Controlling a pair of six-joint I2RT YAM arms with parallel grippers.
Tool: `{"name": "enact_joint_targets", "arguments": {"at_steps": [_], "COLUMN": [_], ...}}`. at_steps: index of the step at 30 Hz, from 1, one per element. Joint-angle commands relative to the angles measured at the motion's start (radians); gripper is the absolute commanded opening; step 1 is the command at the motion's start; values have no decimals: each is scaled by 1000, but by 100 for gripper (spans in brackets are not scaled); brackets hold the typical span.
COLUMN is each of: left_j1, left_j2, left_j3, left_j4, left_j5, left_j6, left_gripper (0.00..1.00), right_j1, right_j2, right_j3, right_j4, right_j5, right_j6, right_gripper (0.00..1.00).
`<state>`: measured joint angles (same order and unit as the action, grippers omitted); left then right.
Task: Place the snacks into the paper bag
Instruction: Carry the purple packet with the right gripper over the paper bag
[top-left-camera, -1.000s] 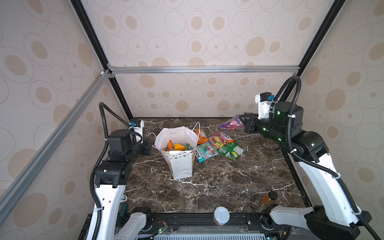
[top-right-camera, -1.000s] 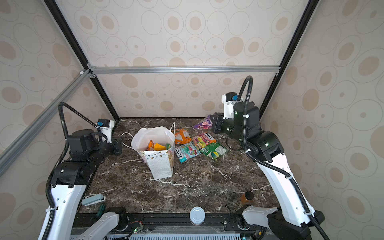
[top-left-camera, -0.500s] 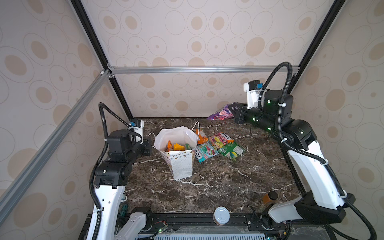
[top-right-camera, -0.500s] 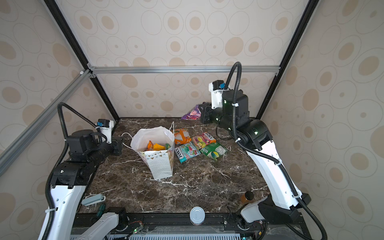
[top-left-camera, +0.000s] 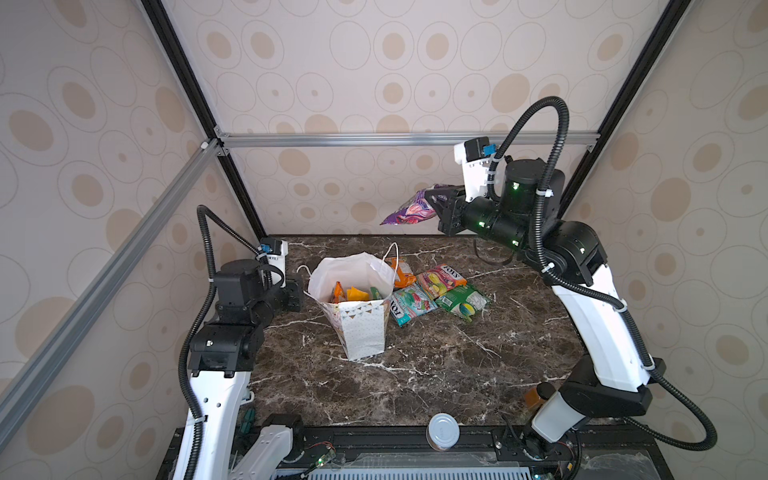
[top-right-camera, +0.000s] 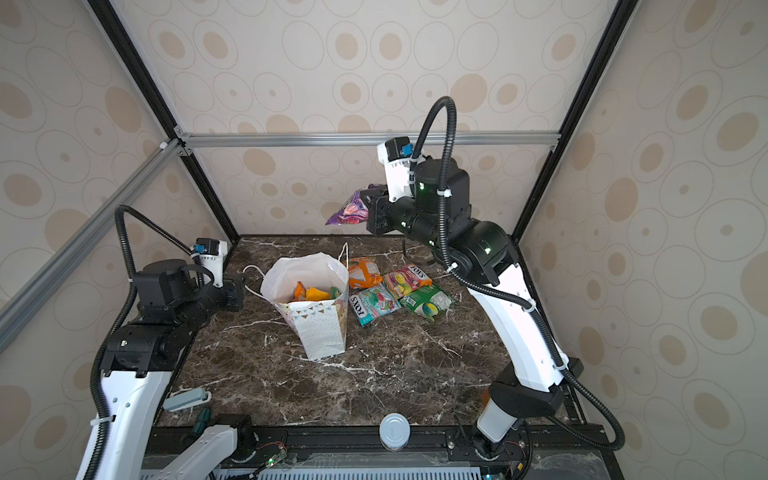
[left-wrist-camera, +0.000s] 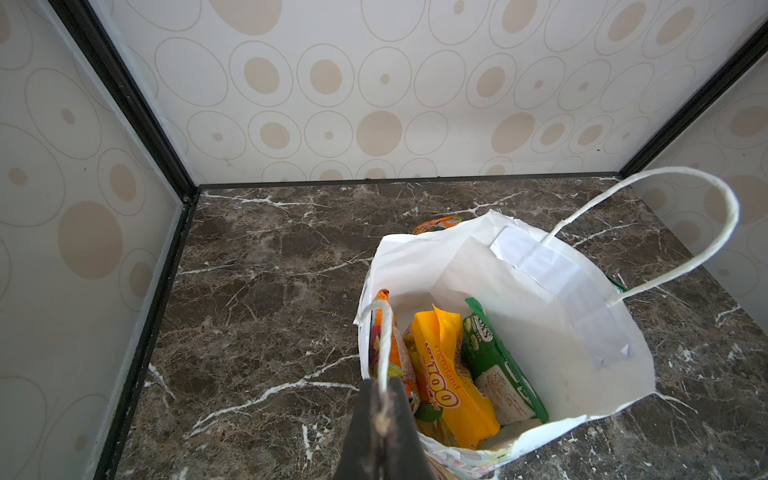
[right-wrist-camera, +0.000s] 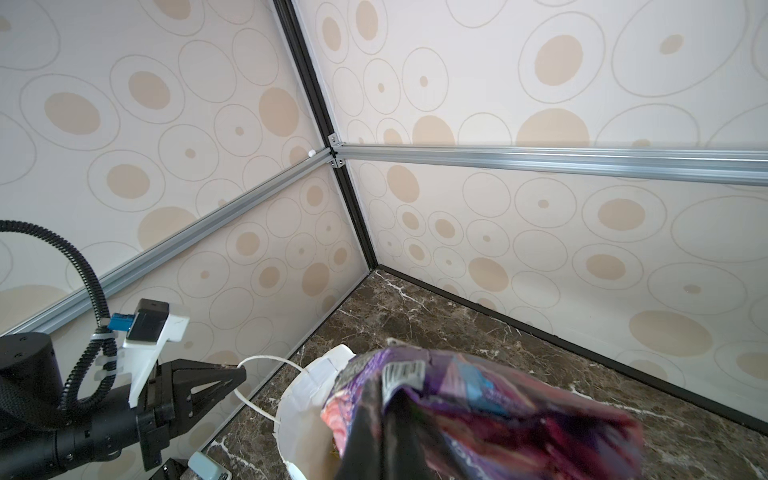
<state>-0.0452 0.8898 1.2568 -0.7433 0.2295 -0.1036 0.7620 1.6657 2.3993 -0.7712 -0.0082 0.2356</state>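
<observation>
On the left, the left gripper (left-wrist-camera: 379, 388) has its fingers pressed together on a cord handle (left-wrist-camera: 385, 332) of the paper bag (top-left-camera: 361, 328). The bag stands upright and open on the marble table (top-left-camera: 457, 365), left of centre in both top views. The left wrist view shows three snacks standing on edge side by side inside it: an orange packet (left-wrist-camera: 392, 357), a yellow packet (left-wrist-camera: 449, 374) and a green FOX'S packet (left-wrist-camera: 498, 374). Just right of the bag, four more snacks lie flat and close together on the table. They are an orange pouch (top-left-camera: 402, 272), partly hidden behind the bag's rim, a teal packet (top-left-camera: 411, 305), a pink-and-yellow packet (top-left-camera: 440, 279) and a green pouch (top-left-camera: 465, 301). High above these, well clear of the table and toward the back wall, a purple packet (top-left-camera: 409, 210) hangs from the right gripper (top-left-camera: 435, 203), whose fingers pinch one end of it. A silver-lidded can (top-left-camera: 443, 430) stands at the table's front edge.
</observation>
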Motion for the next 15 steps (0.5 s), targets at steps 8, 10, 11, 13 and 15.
{"name": "enact_joint_targets", "arguments": {"at_steps": [8, 10, 11, 13, 15], "left_j1": [-2, -2, -2, -3, -3], "left_j2": [-22, -22, -22, -23, -24], "left_j3": [23, 24, 26, 24, 21], "left_j4": [25, 25, 23, 23, 22], "left_j5": [-10, -10, -11, -10, -13], "left_j6": [29, 28, 28, 29, 28], "left_gripper": [0, 0, 0, 0, 0], "right_j1": [74, 84, 88, 95, 102], "right_j2": [124, 139, 144, 149, 155], "right_j3": [161, 176, 179, 179, 179], "right_j4": [-9, -16, -16, -13, -10], "right_j5": [-117, -118, -119, -119, -129], "right_j6": [-102, -105, -105, -108, -114], "right_gripper": [0, 0, 0, 0, 0]}}
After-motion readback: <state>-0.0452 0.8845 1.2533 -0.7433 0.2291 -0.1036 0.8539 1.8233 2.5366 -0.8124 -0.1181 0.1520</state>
